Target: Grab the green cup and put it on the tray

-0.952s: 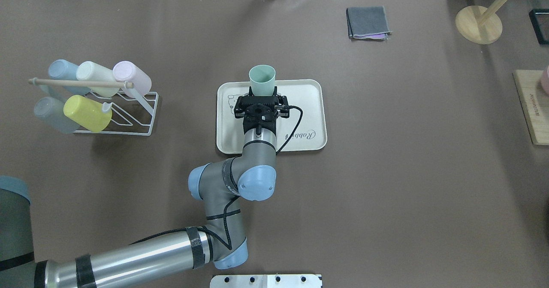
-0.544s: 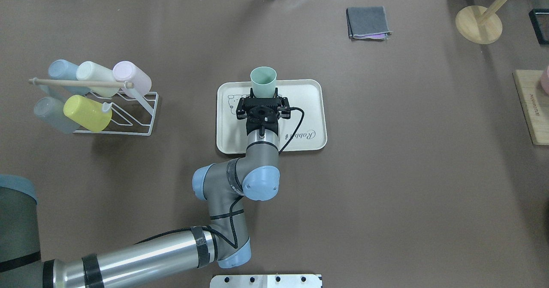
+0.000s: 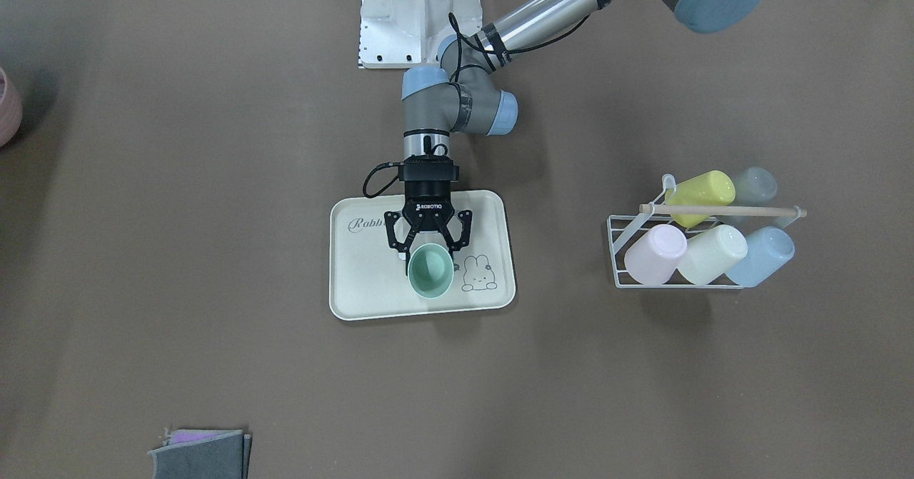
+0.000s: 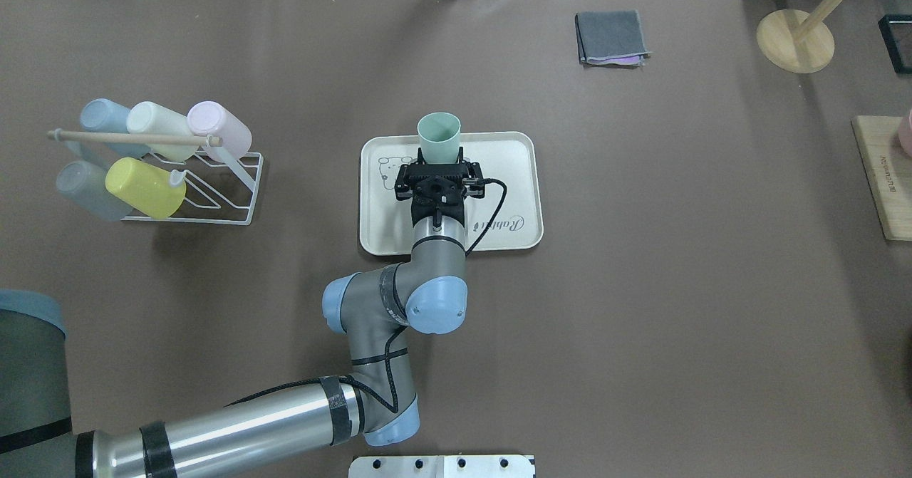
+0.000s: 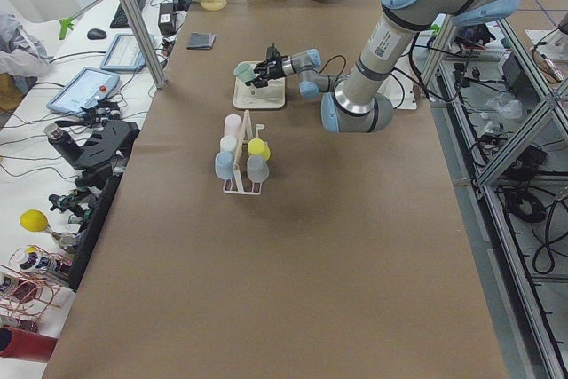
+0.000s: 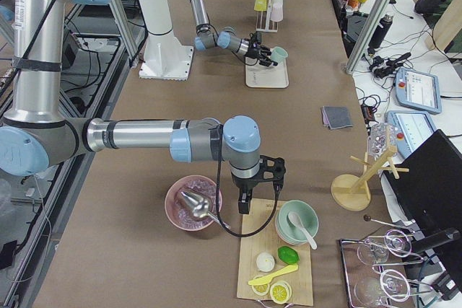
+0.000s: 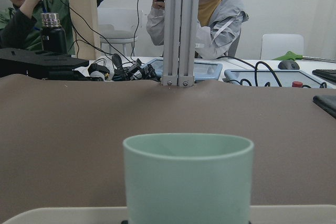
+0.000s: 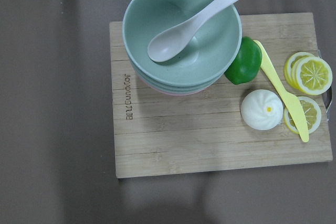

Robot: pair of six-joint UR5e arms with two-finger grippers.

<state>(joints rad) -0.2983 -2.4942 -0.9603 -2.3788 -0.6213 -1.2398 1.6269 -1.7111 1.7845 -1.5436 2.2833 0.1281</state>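
Note:
The mint-green cup [image 3: 430, 272] stands upright over the cream Rabbit tray [image 3: 357, 279], next to the bunny drawing. My left gripper [image 3: 428, 252] reaches in from the robot's side, level with the cup, its fingers closed on the cup's lower wall. The cup takes up the lower middle of the left wrist view [image 7: 188, 177], with the tray rim [image 7: 294, 212] just below it. I cannot tell whether its base touches the tray. In the overhead view the cup [image 4: 438, 136] shows at the tray's far edge [image 4: 509, 157]. My right gripper [image 6: 245, 203] hangs over a wooden cutting board; it is open.
A white wire rack [image 4: 214, 204] at the left holds several cups, among them a yellow-green one [image 4: 146, 187] and a cream one [image 4: 160, 127]. A folded grey cloth [image 4: 611, 38] and a wooden stand [image 4: 794, 40] lie at the far side. The cutting board [image 8: 210, 135] carries stacked bowls [image 8: 181, 30] with a spoon.
My left arm has shifted slightly to the right over the tray, and the green cup has moved with it.

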